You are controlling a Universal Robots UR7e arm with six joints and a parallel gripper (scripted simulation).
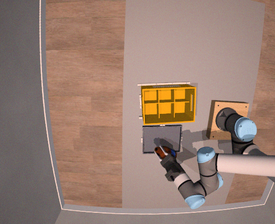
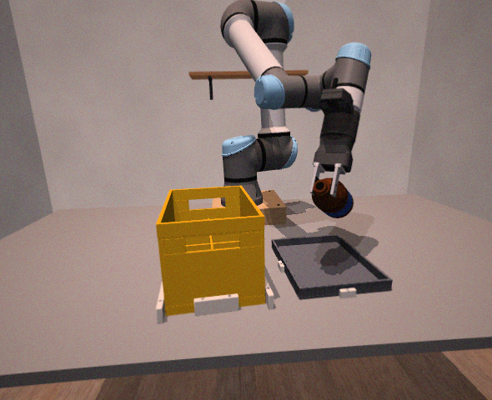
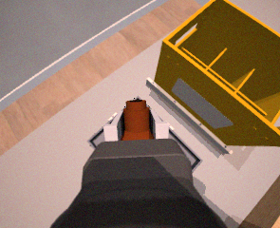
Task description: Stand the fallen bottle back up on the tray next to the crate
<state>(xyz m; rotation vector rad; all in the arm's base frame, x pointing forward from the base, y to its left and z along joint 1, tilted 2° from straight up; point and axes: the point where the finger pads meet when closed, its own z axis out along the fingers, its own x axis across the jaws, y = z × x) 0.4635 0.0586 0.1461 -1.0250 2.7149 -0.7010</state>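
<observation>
My gripper (image 2: 326, 182) is shut on a brown bottle (image 2: 331, 197) with a blue base and holds it high above the dark grey tray (image 2: 328, 266). The bottle is tilted, its neck pointing towards the front camera and its blue base to the back right. In the overhead view the bottle (image 1: 166, 150) hangs over the tray's near right corner (image 1: 161, 139). In the wrist view the brown bottle (image 3: 137, 121) sits between my white fingers, with the tray's corner partly hidden below it.
A yellow crate (image 2: 211, 247) with several compartments stands just left of the tray, held by white brackets (image 2: 216, 304). It also shows in the overhead view (image 1: 168, 103) and the wrist view (image 3: 234, 76). My arm's wooden base block (image 1: 228, 119) stands behind the tray.
</observation>
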